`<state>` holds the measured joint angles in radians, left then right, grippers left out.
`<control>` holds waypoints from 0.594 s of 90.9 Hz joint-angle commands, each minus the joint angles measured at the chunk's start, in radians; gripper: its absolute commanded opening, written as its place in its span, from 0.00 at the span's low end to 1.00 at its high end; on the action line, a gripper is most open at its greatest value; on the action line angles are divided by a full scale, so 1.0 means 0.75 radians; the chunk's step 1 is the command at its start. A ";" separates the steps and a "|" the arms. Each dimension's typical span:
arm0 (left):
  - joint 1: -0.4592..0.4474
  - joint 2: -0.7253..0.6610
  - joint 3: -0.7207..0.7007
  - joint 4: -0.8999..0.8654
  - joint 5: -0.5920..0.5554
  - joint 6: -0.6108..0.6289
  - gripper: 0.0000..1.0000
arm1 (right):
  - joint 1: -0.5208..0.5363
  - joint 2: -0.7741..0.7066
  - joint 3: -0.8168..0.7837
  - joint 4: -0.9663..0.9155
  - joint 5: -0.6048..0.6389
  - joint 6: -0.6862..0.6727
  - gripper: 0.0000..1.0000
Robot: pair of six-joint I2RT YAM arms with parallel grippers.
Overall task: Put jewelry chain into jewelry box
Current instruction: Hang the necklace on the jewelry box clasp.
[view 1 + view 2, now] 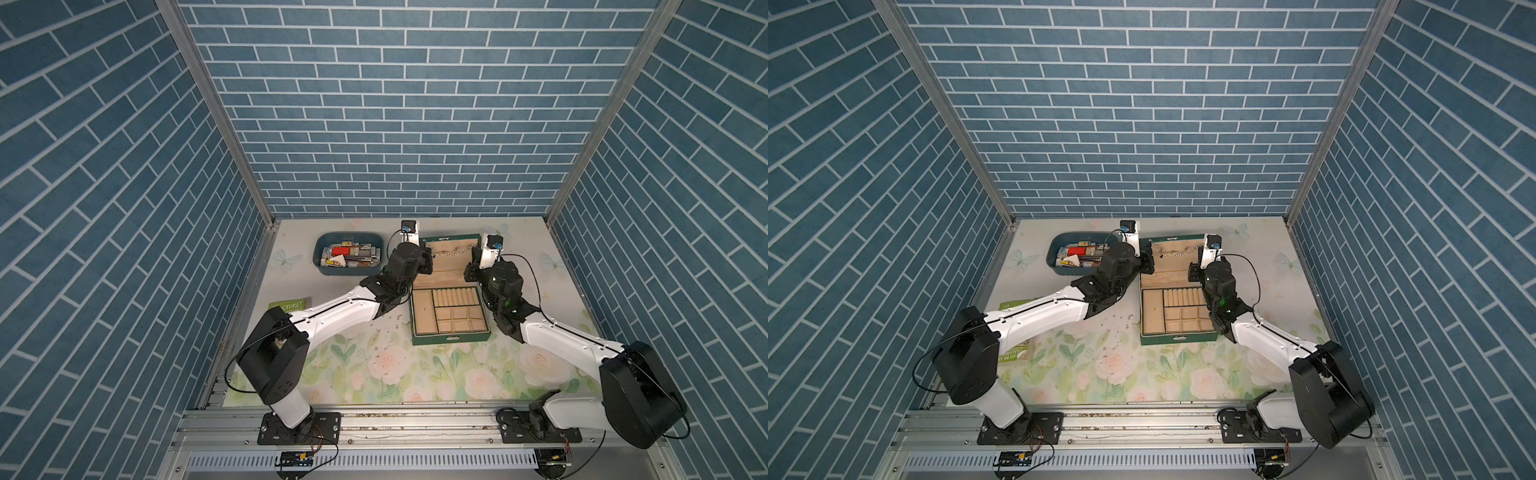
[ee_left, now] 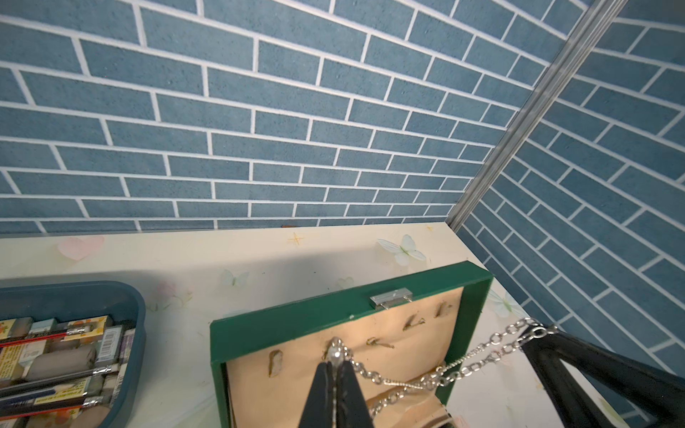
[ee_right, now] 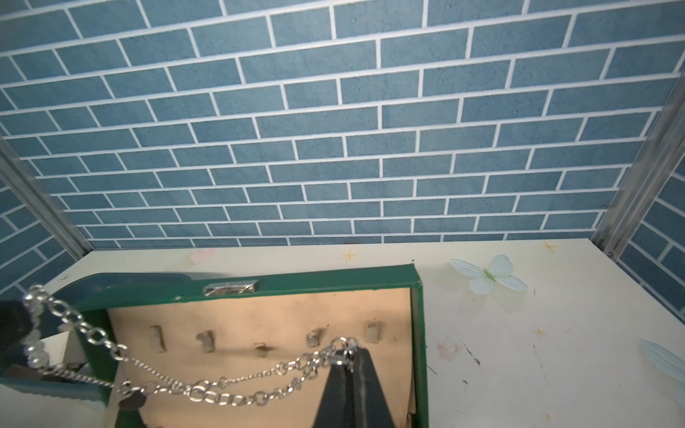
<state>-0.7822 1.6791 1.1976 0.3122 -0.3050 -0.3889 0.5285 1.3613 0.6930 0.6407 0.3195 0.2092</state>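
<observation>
Left hand (image 2: 335,365) pinching pendant end of jewelry chain (image 3: 207,392). Right hand (image 3: 352,357) pinching opposite end. Chain hangs sagging between hands, in front of upright open lid (image 2: 289,322) of jewelry box (image 1: 451,336). Seemingly clear of hooks (image 3: 313,338), hard to tell.

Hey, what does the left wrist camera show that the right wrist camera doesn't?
Only the left wrist: the pencils lying in the tub. Only the right wrist: the back-left corner post. Both: the box with its lid open and hooks showing, and the chain strung between the left gripper and right gripper, each shut on an end.
</observation>
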 commanded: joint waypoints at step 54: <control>0.049 0.170 0.151 0.065 0.008 -0.005 0.00 | -0.068 0.217 0.135 0.127 -0.120 0.100 0.00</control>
<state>-0.7528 1.7908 1.2781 0.3550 -0.2939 -0.3931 0.4831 1.5101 0.7784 0.6899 0.2379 0.2409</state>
